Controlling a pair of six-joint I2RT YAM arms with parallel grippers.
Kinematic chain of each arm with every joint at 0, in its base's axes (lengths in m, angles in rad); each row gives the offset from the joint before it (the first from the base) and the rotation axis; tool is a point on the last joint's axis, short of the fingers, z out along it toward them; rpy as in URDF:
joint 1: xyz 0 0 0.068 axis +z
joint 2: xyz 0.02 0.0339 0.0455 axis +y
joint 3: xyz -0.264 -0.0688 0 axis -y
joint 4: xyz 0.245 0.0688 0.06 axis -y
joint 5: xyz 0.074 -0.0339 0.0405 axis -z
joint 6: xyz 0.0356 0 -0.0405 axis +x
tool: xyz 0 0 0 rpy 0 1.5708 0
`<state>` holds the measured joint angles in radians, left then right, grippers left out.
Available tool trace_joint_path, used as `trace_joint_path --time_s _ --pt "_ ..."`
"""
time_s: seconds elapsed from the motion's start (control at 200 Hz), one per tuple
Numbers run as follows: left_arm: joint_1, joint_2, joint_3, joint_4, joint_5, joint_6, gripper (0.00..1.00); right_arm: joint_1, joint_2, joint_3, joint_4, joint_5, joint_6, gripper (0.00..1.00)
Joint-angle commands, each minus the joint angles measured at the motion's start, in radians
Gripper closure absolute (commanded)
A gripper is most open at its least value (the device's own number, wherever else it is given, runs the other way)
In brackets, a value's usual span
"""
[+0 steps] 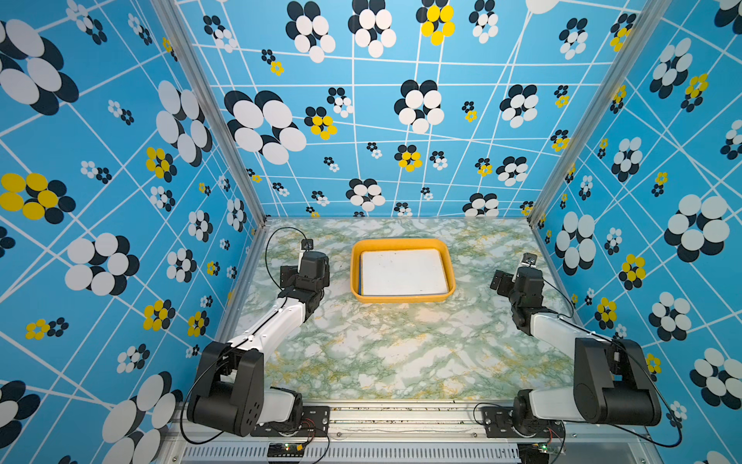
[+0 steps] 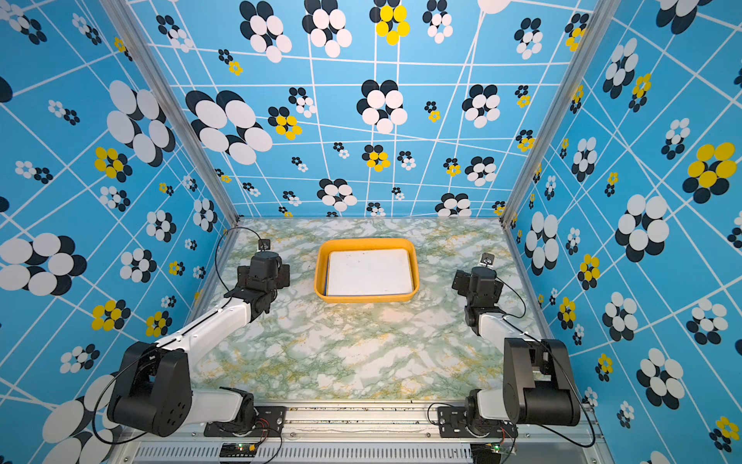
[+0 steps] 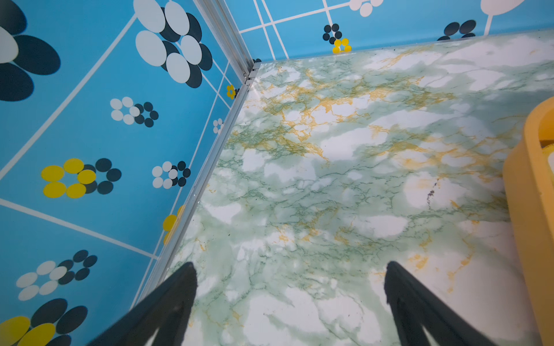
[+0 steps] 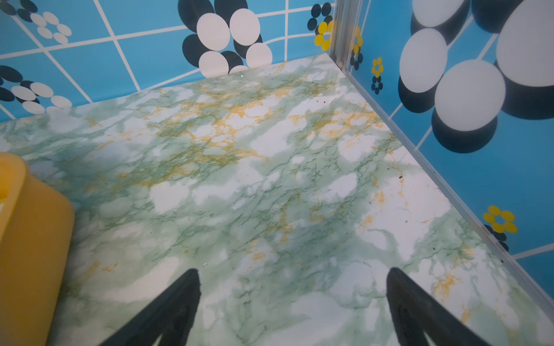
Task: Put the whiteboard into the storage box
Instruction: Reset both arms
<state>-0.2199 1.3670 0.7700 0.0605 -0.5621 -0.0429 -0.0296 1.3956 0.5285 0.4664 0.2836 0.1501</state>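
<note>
The orange-yellow storage box (image 1: 401, 242) (image 2: 367, 242) stands at the back middle of the marbled table. A white whiteboard (image 1: 403, 272) (image 2: 369, 271) lies flat inside it and fills most of it; a thin blue edge shows under its left and front sides. My left gripper (image 3: 290, 266) hangs open over bare table left of the box, whose wall (image 3: 530, 185) appears at that view's edge. Right of the box, my right gripper (image 4: 292, 272) is open too, nothing between its fingers, with the box corner (image 4: 30, 239) off to its side.
Blue flower-patterned walls close the table on the left, back and right, with aluminium posts (image 1: 208, 108) (image 1: 594, 108) in the back corners. The arm bases (image 1: 281, 418) (image 1: 522, 418) sit on a metal rail along the front edge.
</note>
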Motion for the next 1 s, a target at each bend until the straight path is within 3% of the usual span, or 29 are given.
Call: trace_joint_path --time_s 0.0,0.41,0.61,0.765,0.875,0.995 --pt "0.01 0.004 -0.051 0.132 0.002 0.027 0.01 -0.006 -0.015 -0.052 0.14 0.031 0.011 0.01" --pt "0.013 -0.019 -0.304 0.6 0.075 0.097 0.01 -0.006 -0.031 -0.297 0.553 0.082 0.031 0.01" --pt "0.014 0.008 -0.381 0.767 0.13 0.144 0.0 -0.006 0.069 -0.342 0.742 -0.036 -0.014 0.01" --pt "0.012 0.017 -0.428 0.838 0.162 0.146 0.0 -0.006 0.206 -0.377 0.94 -0.057 -0.02 0.01" --pt "0.014 0.043 -0.445 0.875 0.195 0.158 0.01 -0.006 0.213 -0.365 0.927 -0.063 -0.024 0.01" --pt "0.014 0.106 -0.458 0.972 0.157 0.153 0.01 -0.006 0.188 -0.334 0.834 -0.055 -0.021 0.01"
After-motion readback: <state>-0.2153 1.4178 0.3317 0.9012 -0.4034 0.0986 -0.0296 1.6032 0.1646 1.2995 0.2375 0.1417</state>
